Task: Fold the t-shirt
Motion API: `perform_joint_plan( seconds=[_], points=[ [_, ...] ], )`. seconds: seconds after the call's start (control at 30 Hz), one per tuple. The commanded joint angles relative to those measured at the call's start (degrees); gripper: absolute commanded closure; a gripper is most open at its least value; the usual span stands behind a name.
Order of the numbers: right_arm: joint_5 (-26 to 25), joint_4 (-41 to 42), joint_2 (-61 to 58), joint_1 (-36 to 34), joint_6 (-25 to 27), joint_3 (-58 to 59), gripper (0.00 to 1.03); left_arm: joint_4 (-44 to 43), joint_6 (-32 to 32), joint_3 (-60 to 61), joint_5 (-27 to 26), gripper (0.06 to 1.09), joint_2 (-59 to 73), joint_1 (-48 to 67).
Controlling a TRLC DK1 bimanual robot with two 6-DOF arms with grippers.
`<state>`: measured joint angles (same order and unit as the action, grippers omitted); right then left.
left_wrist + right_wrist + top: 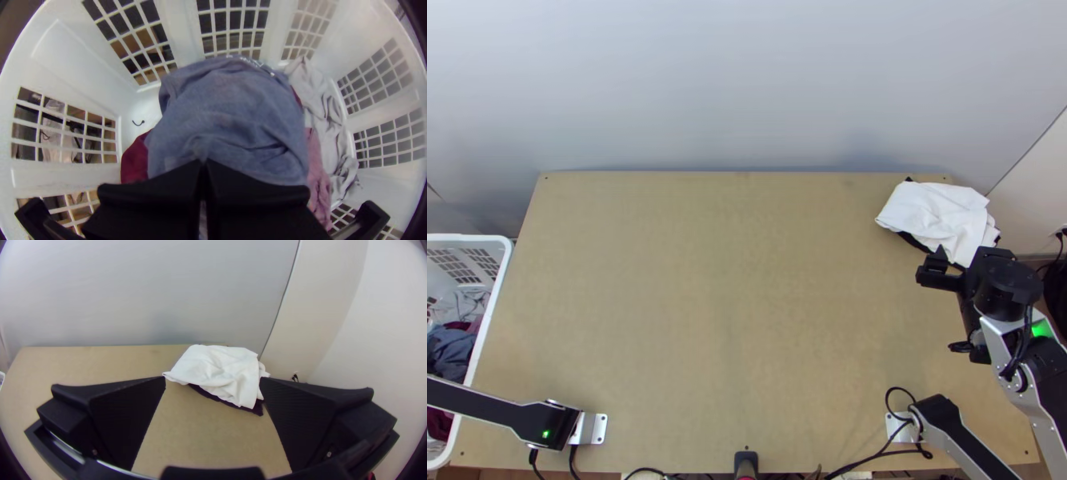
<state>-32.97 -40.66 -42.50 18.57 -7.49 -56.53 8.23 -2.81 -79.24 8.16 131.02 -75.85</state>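
From my seat, I take the t-shirt (227, 115) to be the bunched blue-grey cloth in the white basket (495, 312), at nine o'clock from the middle of the table (731, 280). My left gripper (203, 162) is over it with fingertips together, and I see its cloth pinched between them. My right gripper (212, 378) stands wide open and empty at three o'clock, just short of the white cloth (222, 373) heaped over dark cloth at two o'clock. If I closed too deep in the basket, I could drag up the maroon cloth (134, 162) or pink cloth (316, 178) pressed against it; too shallow, and it slips. Its pale marking (255, 63) is too small to read.
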Motion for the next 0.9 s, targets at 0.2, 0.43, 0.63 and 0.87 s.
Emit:
perform_joint_plan(
  seconds=[0.2,0.43,0.63,0.87],
  points=[
    [0.01,0.06,-0.13,-0.02,-0.16,-2.18,0.04,5.83,-8.44,-0.12,-11.50,1.04,-19.58,3.87],
    [0.01,0.06,-0.13,0.42,-0.16,-3.50,0.04,9.96,-13.45,-1.35,-22.75,1.04,-37.15,10.02],
    [0.01,-0.03,-0.13,0.50,-0.16,-5.61,0.04,12.60,-17.58,-5.40,-27.68,1.04,-51.92,19.69],
    [-0.08,-1.52,1.90,-0.20,-0.16,-4.99,0.05,18.75,-18.11,-4.61,-27.76,1.05,-61.94,38.85]
  ],
)
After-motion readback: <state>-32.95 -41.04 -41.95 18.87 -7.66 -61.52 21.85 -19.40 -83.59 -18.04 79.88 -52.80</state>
